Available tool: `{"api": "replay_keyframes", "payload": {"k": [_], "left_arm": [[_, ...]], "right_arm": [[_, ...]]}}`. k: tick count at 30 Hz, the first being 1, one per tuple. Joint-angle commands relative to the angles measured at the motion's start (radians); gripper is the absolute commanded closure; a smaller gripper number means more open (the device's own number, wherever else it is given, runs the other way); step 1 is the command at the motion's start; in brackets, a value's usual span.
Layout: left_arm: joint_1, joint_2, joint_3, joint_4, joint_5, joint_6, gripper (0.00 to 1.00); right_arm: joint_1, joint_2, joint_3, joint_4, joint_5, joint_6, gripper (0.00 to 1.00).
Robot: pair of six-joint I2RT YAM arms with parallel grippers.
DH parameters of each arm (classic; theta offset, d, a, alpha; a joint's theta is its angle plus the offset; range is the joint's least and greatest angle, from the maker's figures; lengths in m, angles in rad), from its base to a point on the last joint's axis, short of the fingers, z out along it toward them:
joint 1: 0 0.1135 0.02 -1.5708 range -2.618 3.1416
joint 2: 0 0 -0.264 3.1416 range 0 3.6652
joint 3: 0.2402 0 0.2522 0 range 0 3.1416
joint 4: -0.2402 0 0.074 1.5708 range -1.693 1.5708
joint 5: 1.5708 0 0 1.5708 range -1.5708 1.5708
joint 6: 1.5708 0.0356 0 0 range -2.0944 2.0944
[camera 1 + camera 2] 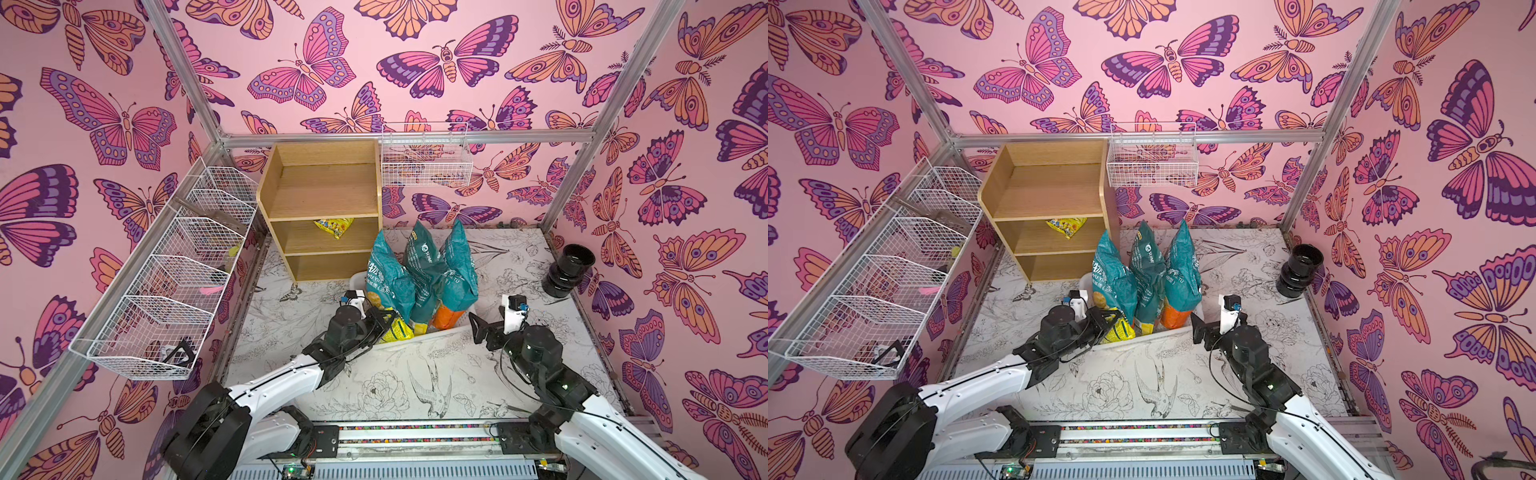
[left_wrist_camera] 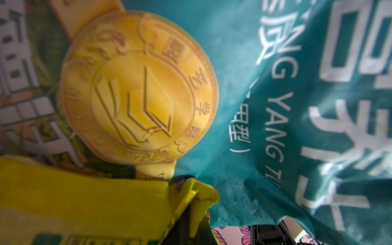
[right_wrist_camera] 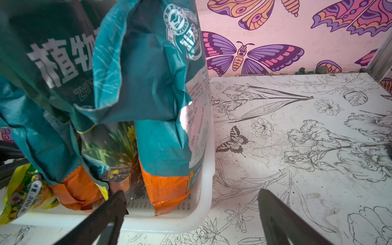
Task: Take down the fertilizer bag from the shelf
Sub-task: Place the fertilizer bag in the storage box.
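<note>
The light-wood shelf [image 1: 320, 208] [image 1: 1046, 208] stands at the back left of the table. A yellow fertilizer bag [image 1: 334, 226] [image 1: 1067, 226] lies on its middle tier; the top tier is bare. My left gripper [image 1: 384, 320] [image 1: 1106, 322] [image 2: 191, 212] is shut on the edge of another yellow fertilizer bag [image 1: 399, 330] [image 2: 84, 201] [image 3: 23, 191], at the near left end of the white plastic basket [image 1: 436, 332] [image 3: 169, 224]. My right gripper [image 1: 478, 328] [image 1: 1200, 328] [image 3: 191, 193] is open and empty at the basket's near right corner.
Three tall teal bags [image 1: 424, 270] [image 3: 148, 84] stand upright in the white basket, right in front of the shelf. A black pot [image 1: 567, 270] sits at the table's right edge. White wire baskets [image 1: 166, 282] hang on the left wall, and another wire basket [image 1: 426, 158] on the back rail.
</note>
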Motion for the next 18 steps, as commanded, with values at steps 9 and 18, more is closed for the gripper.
{"api": "replay_keyframes", "payload": {"k": [9,18], "left_arm": [[0.006,-0.207,0.078,-0.268,-0.065,0.163,0.0],[0.008,-0.51,0.137,-0.5,-0.456,0.351,0.07]], "right_arm": [[0.002,-0.021,0.036,0.019,-0.009,0.014,0.01],[0.002,-0.024,0.036,0.011,-0.006,0.01,0.01]]}}
